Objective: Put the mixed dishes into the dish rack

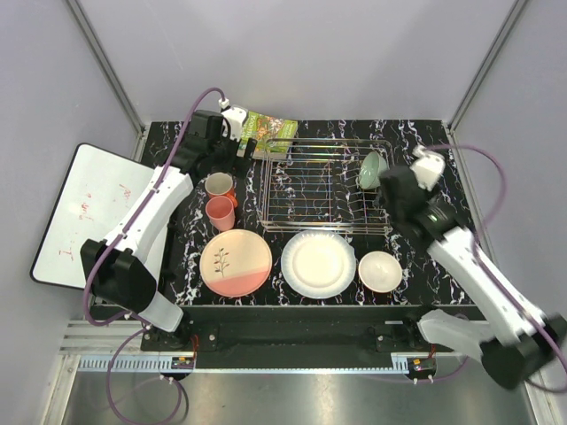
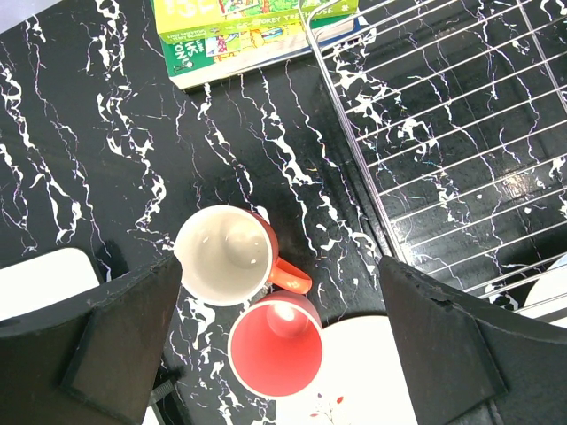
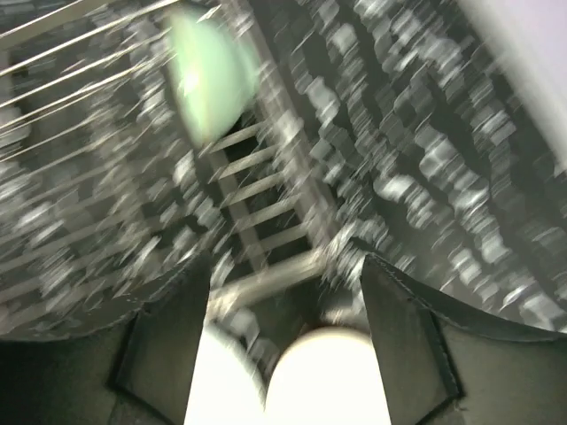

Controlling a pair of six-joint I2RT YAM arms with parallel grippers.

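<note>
While the left gripper [image 2: 279, 266] is held above the marbled black table [image 1: 177, 257], its jaws are seen wide apart with nothing between them, and the two salmon-pink cups are framed below the gap in the left wrist view. The cup with the cream inside [image 2: 223, 255] stands upright with its handle turned toward the dish rack [image 2: 443, 133], and the second cup [image 2: 276, 354], pink inside, is set just beside it on the near side, the two seemingly touching. In the top view the same cups [image 1: 220, 186] [image 1: 221, 212] are found left of the dish rack [image 1: 292, 190], which lies at the far middle of the table. A green book [image 1: 270, 131] is placed at the rack's far left corner, and a white board with red scribbles [image 1: 84, 212] lies off the table's left edge. The pale green bowl [image 1: 371, 170] is propped on edge at the right end of the rack. The right gripper [image 1: 395, 184] is seen just beside that bowl; in the blurred right wrist view its fingers [image 3: 168, 310] are shown spread apart and empty, with the bowl [image 3: 208, 75] ahead of them over the rack bars. Three dishes are lined up on the table in front of the rack: the pink-and-cream plate with leaf sprig [image 1: 236, 262] on the left, the large white plate [image 1: 318, 263] in the middle, and the small cream bowl [image 1: 380, 271] on the right. The large white plate and the small cream bowl appear to touch or nearly touch, while the pink-and-cream plate is set slightly apart.
</note>
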